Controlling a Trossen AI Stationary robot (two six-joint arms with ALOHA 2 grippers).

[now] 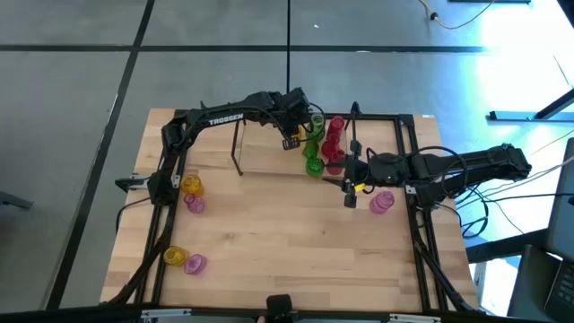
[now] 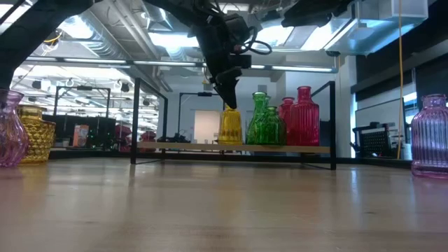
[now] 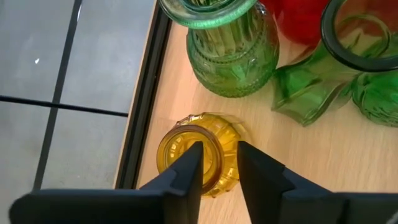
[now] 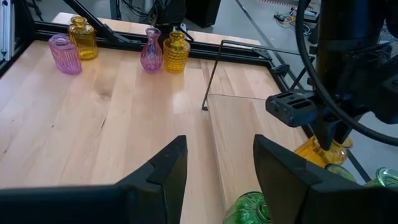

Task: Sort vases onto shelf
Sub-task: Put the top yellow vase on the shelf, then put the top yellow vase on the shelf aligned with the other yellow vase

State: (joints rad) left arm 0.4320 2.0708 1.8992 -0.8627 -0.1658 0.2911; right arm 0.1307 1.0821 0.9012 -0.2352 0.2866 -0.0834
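My left pincer (image 3: pixel 214 163) is at the shelf (image 1: pixel 269 154), partly open and opening at the rim of a yellow vase (image 3: pixel 198 152) that stands on the shelf board beside the green vases (image 2: pixel 264 120). My right pincer (image 4: pixel 214 163) hangs spread and empty over the surface (image 1: pixel 287 242), near the shelf's right end.

Progress, as judged: the shelf holds one yellow vase, the green vases and the red vases (image 2: pixel 299 115), grouped by colour at the right end. Five vases remain on the surface: a yellow one (image 1: pixel 191 185) and a pink one (image 1: pixel 195 204) at left, a second yellow and pink pair (image 1: pixel 184 260) near the front left, and a pink vase (image 1: pixel 381 203) beside my right arm.

Obstructions: the green vases stand close to my left pincer, and the shelf's black end frame (image 2: pixel 332 126) borders the right end.
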